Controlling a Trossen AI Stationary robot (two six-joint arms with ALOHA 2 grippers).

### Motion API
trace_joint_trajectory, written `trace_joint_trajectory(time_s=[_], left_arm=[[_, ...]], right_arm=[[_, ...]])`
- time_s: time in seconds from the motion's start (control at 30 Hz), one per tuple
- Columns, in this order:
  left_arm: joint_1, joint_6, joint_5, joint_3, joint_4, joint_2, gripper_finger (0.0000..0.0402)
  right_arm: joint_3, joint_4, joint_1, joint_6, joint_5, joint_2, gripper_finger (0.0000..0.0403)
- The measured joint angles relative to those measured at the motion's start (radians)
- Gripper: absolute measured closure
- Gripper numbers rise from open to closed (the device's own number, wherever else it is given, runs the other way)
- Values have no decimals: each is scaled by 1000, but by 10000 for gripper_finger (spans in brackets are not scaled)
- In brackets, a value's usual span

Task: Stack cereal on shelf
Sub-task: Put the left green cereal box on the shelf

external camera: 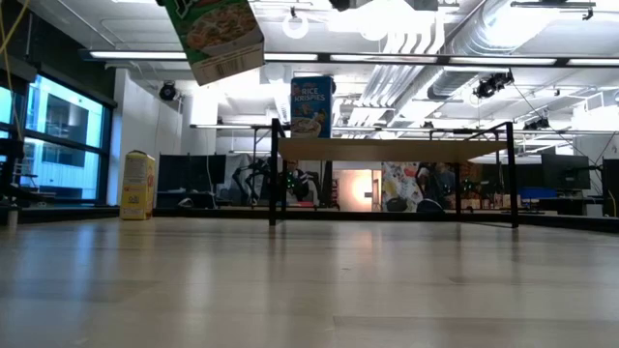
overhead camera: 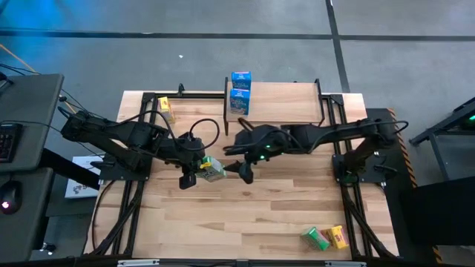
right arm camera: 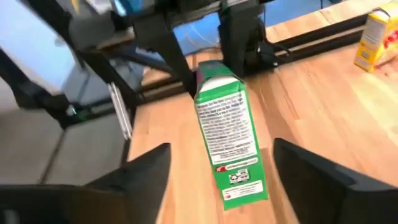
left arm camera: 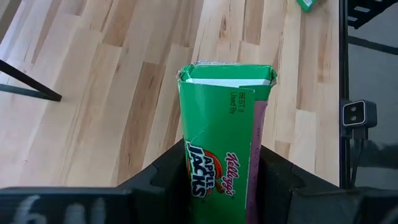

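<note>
My left gripper (overhead camera: 191,176) is shut on a green cereal box (overhead camera: 211,169), lifted above mid-table; the low view shows that box (external camera: 218,39) tilted, high up. My right gripper (overhead camera: 243,174) is open just right of it; in the right wrist view its fingers stand either side of the box's free end (right arm camera: 231,155) without touching. Two blue boxes (overhead camera: 240,92) stand one behind the other on the shelf's (overhead camera: 286,104) left end. A yellow box (overhead camera: 165,109) stands at the far left. Another green box (overhead camera: 315,237) and a yellow one (overhead camera: 338,236) lie near the right front edge. My left gripper pinches the green box at one end (left arm camera: 214,180) between its two fingers (left arm camera: 165,171), one on each broad face, with a narrow side panel facing the wrist camera. The box is lifted clear and sticks out past the fingers toward the right arm.
The shelf's legs (external camera: 274,174) stand at the far side, and black frame rails (overhead camera: 137,185) run along the table's left and right edges. Bare planks (overhead camera: 245,215) lie below both grippers. The shelf board's right part (overhead camera: 297,100) is bare.
</note>
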Motion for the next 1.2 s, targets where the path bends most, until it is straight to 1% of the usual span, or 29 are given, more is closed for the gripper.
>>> trace_joint_trajectory(time_s=[0.07,0.13,0.3,0.5,0.6,0.83,1.0,1.1,1.2], left_arm=[[0,0,0,0,1,0,271],[0,0,0,0,2,0,271],[0,-1,0,0,4,0,271],[0,0,-1,0,10,0,271],[-1,7,-1,0,38,0,271],[-1,27,-1,0,57,0,271],[-1,29,-26,0,57,0,271],[-1,29,-27,0,57,0,271],[-1,29,-27,0,57,0,270]], right_arm=[[43,-31,0,-42,-12,34,103],[63,-29,0,-84,-28,61,88],[66,-36,-4,-125,-27,105,81],[66,-34,-9,-143,-20,134,81],[66,-27,-8,-143,-16,153,81],[66,-3,-8,-143,-48,173,82],[66,-2,-8,-141,-50,176,84],[66,-3,-8,-129,-47,178,97],[66,-3,-8,-125,-31,178,124]])
